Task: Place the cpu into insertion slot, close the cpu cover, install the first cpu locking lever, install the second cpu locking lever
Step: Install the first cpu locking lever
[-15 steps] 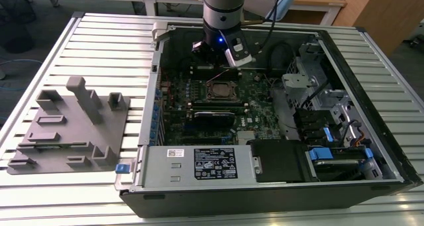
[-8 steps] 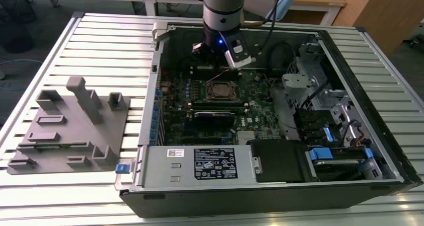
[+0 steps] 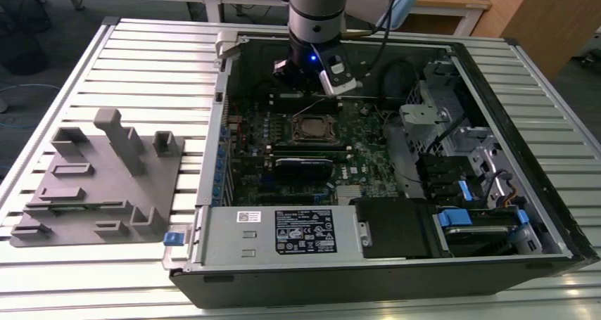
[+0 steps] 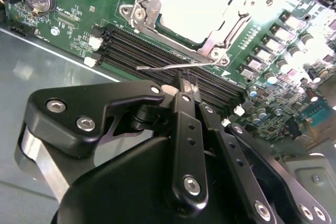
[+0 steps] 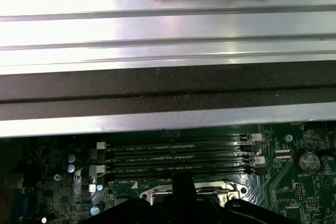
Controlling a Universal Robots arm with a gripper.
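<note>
Ribbed metal table (image 3: 122, 60); our black gripper (image 4: 186, 80), pinched together, sits beside the thin silvery wire lever (image 4: 157, 67). First-lever step, we judge: calls for a steady downward press.

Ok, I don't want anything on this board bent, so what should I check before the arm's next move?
1. Chip seated flat: ok. Its silver face sits level in the cover's window.
2. Cover down: ok. The metal frame lies flat around the chip.
3. Lever latched: not ok. The thin wire looks free of the frame, with its hooked end out toward the memory slots.
4. Gripper ready: ok. Its jaws are shut, with the tips right at the lever.
5. Tips touching the lever: cannot tell. They meet it in the second wrist view, but actual contact is unclear.
</note>
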